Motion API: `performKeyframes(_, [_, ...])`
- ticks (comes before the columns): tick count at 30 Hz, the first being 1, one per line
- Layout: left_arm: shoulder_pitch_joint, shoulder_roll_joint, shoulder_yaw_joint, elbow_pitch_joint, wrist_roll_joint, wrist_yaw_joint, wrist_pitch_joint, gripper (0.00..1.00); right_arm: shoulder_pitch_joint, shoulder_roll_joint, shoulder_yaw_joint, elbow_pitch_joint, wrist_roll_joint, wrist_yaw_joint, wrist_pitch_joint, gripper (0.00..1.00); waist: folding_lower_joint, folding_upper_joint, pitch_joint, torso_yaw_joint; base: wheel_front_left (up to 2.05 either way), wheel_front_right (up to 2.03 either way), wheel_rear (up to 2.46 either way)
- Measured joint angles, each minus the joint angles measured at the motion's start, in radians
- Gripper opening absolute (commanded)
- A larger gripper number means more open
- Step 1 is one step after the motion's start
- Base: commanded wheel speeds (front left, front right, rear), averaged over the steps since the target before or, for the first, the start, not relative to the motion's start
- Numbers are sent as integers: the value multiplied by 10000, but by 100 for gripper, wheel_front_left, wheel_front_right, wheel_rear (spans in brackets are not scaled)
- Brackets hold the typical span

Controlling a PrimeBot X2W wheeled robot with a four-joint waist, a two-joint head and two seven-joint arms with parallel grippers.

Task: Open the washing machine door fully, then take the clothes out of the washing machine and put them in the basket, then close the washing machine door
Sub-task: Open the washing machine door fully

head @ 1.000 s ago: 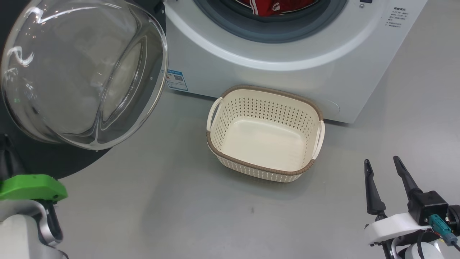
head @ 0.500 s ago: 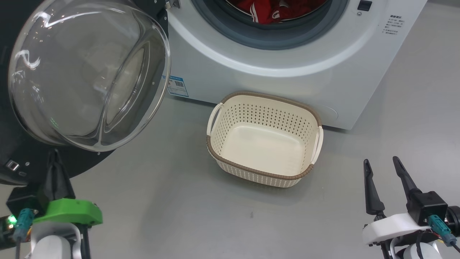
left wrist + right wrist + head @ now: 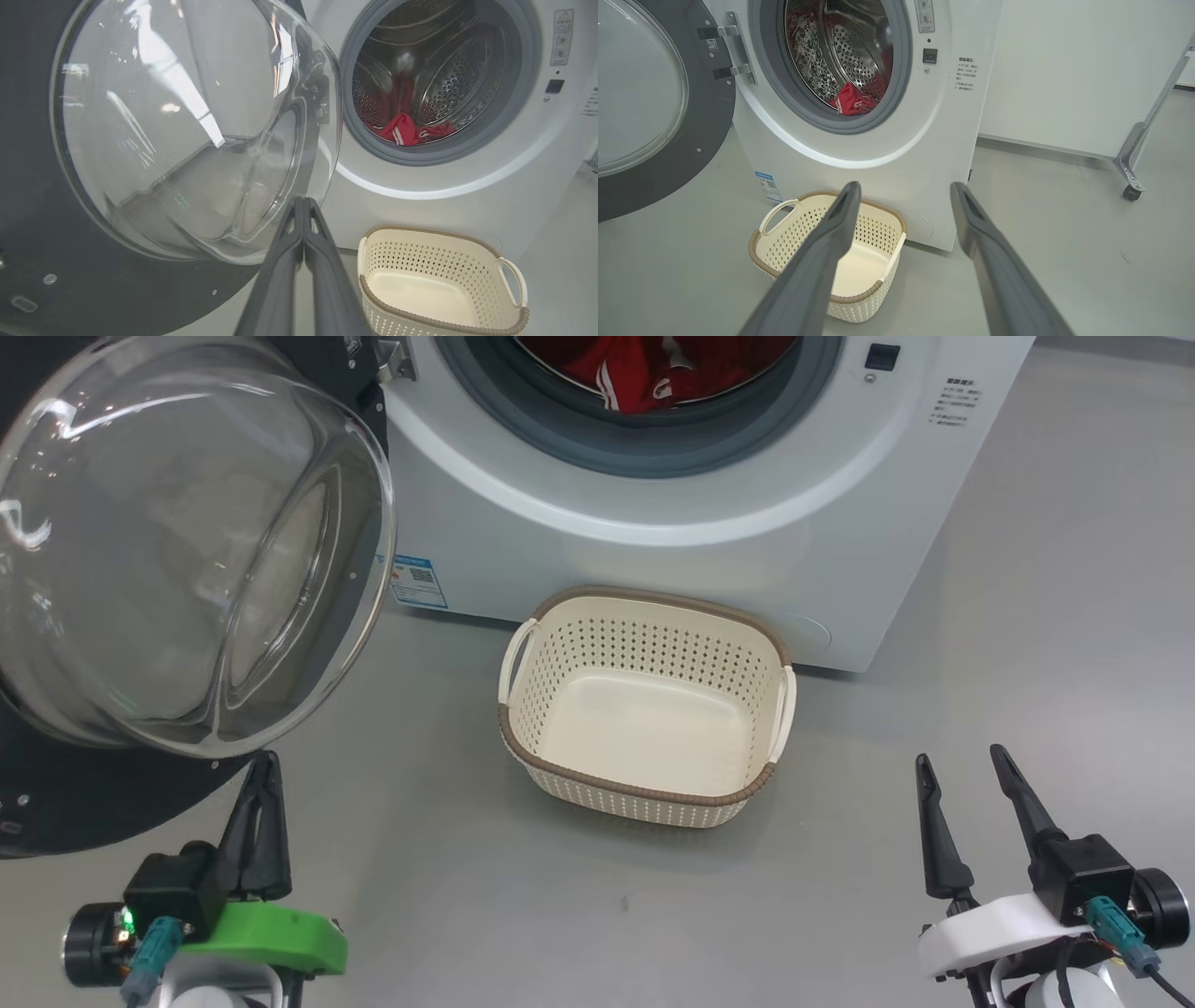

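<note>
The washing machine door (image 3: 177,551) stands swung open to the left, its clear glass bowl bulging toward me. Red clothes (image 3: 653,373) with white stripes lie in the drum of the white washing machine (image 3: 672,523). The cream basket (image 3: 644,793) sits on the floor before the machine with nothing in it. My left gripper (image 3: 266,765) is shut on nothing, just below the door's black rim. In the left wrist view its closed fingertips (image 3: 302,200) point at the glass bowl's lower edge (image 3: 233,252). My right gripper (image 3: 962,758) is open at the lower right, a little right of the basket.
Grey floor surrounds the basket. In the right wrist view a white wall panel (image 3: 1064,70) stands right of the machine, with a metal frame leg on a caster (image 3: 1132,191) beyond it. The door's hinge (image 3: 728,51) sits at the machine's left.
My left gripper, still shut, has come to the right from the lower left corner, to just below the door's rim. The head camera has shifted; the right gripper stays open.
</note>
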Motion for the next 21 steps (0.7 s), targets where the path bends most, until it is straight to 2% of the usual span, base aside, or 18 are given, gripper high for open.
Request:
performKeyframes(2, [127, 0, -140, -23, 0, -10, 2, 0, 0, 27, 65, 6, 0, 0, 0, 100, 0, 0, -36, -161, 0, 0, 0])
performKeyframes(4, [232, 0, -238, -27, -2, -50, 2, 23, 0, 79, 142, 8, 0, 2, 0, 100, 0, 0, -75, -335, 0, 0, 0])
performKeyframes(5, [275, 2, -280, -23, -2, -75, 2, 37, 1, 107, 165, 10, 0, 2, 0, 100, 0, 0, -95, -426, 0, 0, 0])
performKeyframes(6, [310, 2, -299, -25, -4, -94, 2, 45, 1, 121, 198, 12, 0, 10, 0, 100, 0, 0, -119, -523, 0, 0, 0])
performKeyframes(7, [332, 2, -303, -25, -12, -94, 2, 62, 2, 128, 215, 15, 0, 38, 0, 100, 0, 0, -142, -620, 0, 0, 0])
performKeyframes(8, [359, 4, -301, -25, -13, -94, 2, 84, 2, 138, 234, 27, 0, 88, 0, 100, 0, 0, -165, -719, 0, 0, 0])
performKeyframes(9, [386, 4, -307, -23, -13, -94, 2, 100, 3, 148, 240, 42, 0, 90, 0, 100, 0, 0, -189, -824, 0, 0, 0])
performKeyframes(21, [690, 12, -420, -27, -15, -63, 113, 100, 137, 217, 305, 63, 0, 88, 0, 100, 0, 0, -516, -2046, 0, 0, 0])
